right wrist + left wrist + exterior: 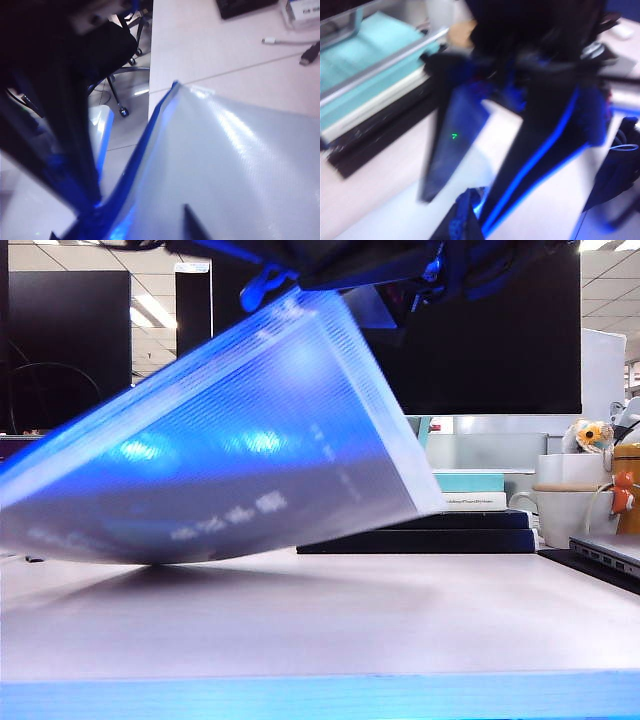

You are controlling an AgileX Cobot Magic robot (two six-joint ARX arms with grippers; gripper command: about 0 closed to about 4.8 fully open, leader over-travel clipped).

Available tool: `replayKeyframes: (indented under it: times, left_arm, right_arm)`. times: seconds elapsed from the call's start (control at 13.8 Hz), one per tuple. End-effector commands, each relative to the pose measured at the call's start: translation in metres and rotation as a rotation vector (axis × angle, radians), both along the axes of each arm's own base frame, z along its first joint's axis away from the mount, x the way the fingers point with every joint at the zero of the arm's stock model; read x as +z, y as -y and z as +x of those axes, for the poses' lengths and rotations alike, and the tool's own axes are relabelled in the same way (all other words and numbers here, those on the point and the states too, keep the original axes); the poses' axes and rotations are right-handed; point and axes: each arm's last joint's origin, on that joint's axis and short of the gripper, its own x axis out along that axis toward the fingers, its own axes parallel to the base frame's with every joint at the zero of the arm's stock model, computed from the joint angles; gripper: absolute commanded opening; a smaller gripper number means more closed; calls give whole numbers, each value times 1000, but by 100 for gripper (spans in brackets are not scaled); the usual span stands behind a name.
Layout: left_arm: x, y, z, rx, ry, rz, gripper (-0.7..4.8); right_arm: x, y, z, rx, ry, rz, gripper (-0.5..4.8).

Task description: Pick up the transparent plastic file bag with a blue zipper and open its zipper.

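Observation:
The file bag [230, 440], a translucent whitish-blue pouch, hangs tilted above the table with only its low left part near the surface. Its top corner reaches the dark arms [350, 265] at the upper edge of the exterior view. In the blurred left wrist view, my left gripper [467, 222] is shut on the bag's edge beside the bright blue zipper [540, 150]. In the right wrist view, my right gripper [125, 232] straddles the zipper edge [150, 135]. One dark fingertip [192, 225] shows against the bag's face [240, 165], and the jaws stand apart.
A stack of books [470, 505] lies behind the bag, with a white mug [570, 515] and a laptop corner [610, 550] at the right. A dark monitor [480, 330] stands at the back. The right wrist view shows cables [290, 42] and, beyond the table edge, an office chair [110, 55].

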Motion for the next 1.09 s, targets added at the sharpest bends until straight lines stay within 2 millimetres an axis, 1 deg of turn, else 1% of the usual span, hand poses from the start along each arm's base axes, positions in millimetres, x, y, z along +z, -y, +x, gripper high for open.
replayKeyframes:
  times: [0.07,0.14,0.22,0.51,0.58,0.87,1.09]
  left_arm:
    - [9,-2,3,-7,42,-58,-5]
    - [10,-3,4,-3,41,-61,-5]
    - [9,-3,4,-2,39,-60,-5]
    - [8,-5,5,12,35,-45,-5]
    - [5,-13,11,48,13,-19,-5]
    - [-1,-31,22,117,-28,37,-5]
    - [-3,-32,22,110,-35,60,-5]
  right_arm:
    - [2,1,-1,-1,-2,-3,186]
    - [2,1,-1,0,2,-2,22]
    - [2,1,-1,0,5,-2,-2]
    - [4,1,1,-10,14,-1,-1]
    - [8,6,1,-29,16,4,-1]
    - [29,16,-4,-71,93,13,-1]
    - [35,21,-7,-111,122,-10,-1]
